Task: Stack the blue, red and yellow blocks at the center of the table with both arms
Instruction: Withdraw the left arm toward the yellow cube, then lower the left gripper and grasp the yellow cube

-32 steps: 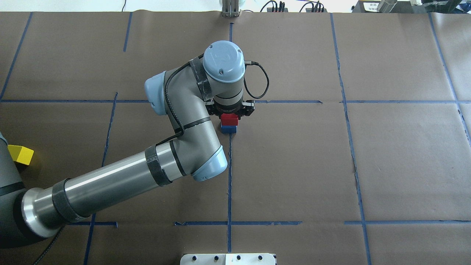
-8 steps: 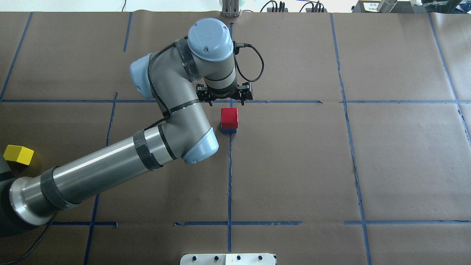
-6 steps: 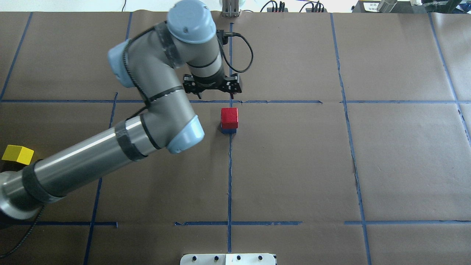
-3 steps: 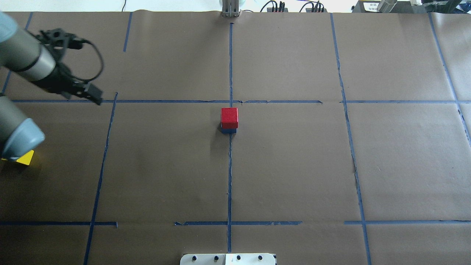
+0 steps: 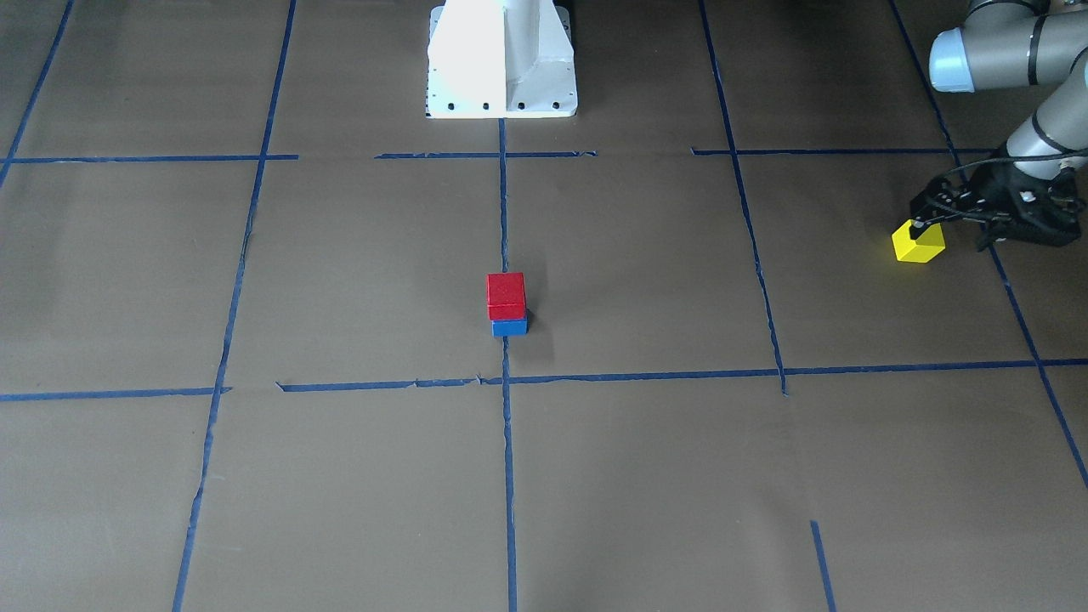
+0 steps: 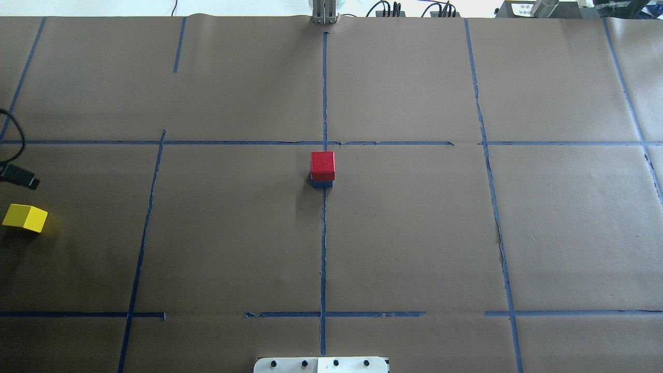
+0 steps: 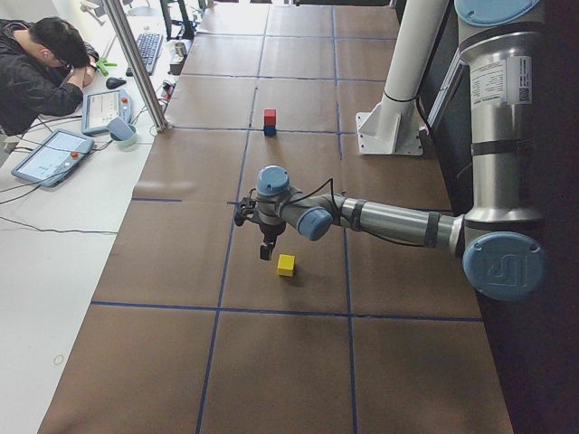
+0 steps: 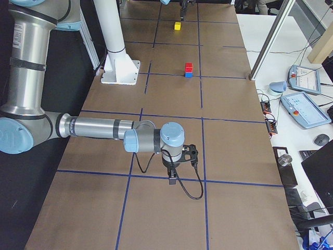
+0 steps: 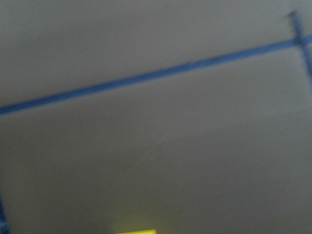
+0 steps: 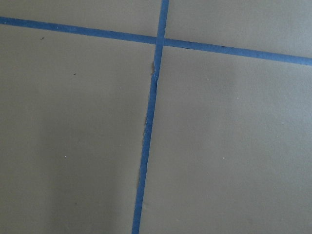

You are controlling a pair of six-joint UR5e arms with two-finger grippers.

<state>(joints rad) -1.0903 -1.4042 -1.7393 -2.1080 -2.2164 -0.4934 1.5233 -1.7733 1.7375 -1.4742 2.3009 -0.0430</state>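
Left jaws stand spread wide with nothing between them in the front-facing view. They hang at the tip of the left arm (image 5: 1003, 47), by the desk's (image 5: 340, 272) left end. One finger (image 5: 928, 212) crosses the top edge of the yellow block (image 5: 918, 245) in the picture, and I cannot tell whether it touches. At the desk's centre the red block (image 5: 506, 295) sits squarely on the blue block (image 5: 509, 327), on a tape line (image 5: 505, 212), out from the white pedestal (image 5: 501, 59).

From overhead I see that stack at the centre and the yellow block alone on the paper by the left edge.

From the left end, the left jaws point down just beside the yellow block. A person (image 7: 41, 72) sits beyond the desk's far edge.

From the right end, the right arm (image 8: 99, 127) holds the right jaws low over a tape line near the desk's right end. How far apart they stand I cannot tell.

On the left wrist camera all I get is blur: tape and a yellow sliver at the bottom. On the right wrist camera I see only a tape crossing (image 10: 158, 40).
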